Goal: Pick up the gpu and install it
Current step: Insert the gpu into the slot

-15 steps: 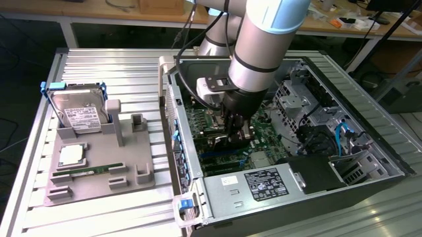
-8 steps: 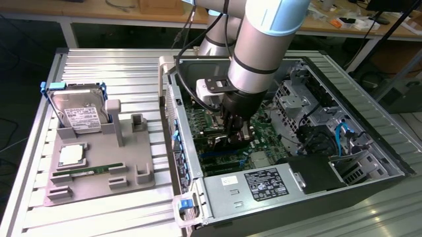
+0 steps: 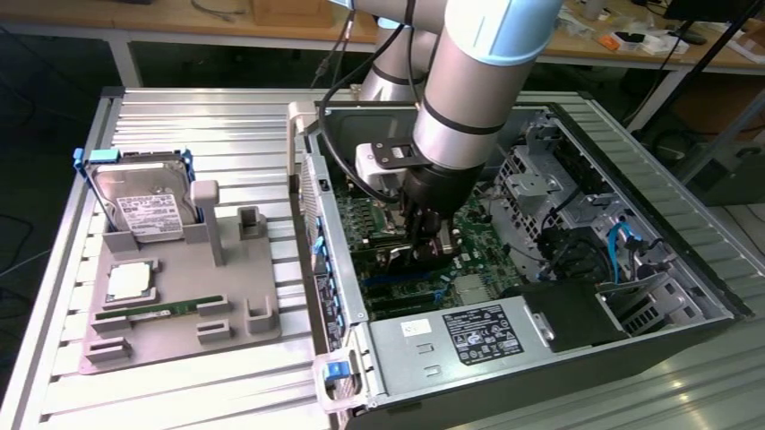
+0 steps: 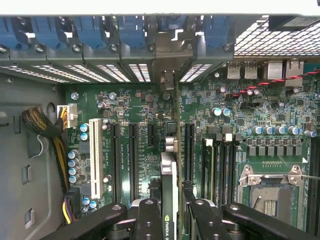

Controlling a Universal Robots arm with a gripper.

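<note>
Gripping the gpu (image 4: 169, 175) on edge, the gripper (image 4: 174, 206) had its fingers (image 4: 148, 220) closed narrowly against both faces of the card. The card ran out beyond the fingertips over the motherboard (image 4: 135, 100), between black expansion slots (image 4: 133, 155) either side of the gripper, inside the open computer case (image 3: 574, 367). Seating in a slot could not be confirmed.

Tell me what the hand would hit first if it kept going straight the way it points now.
Likely the green motherboard, between its long black slots. The gpu clamped in the hand sticks out ahead, so its edge would touch first; how far off that is is hard to judge.
</note>
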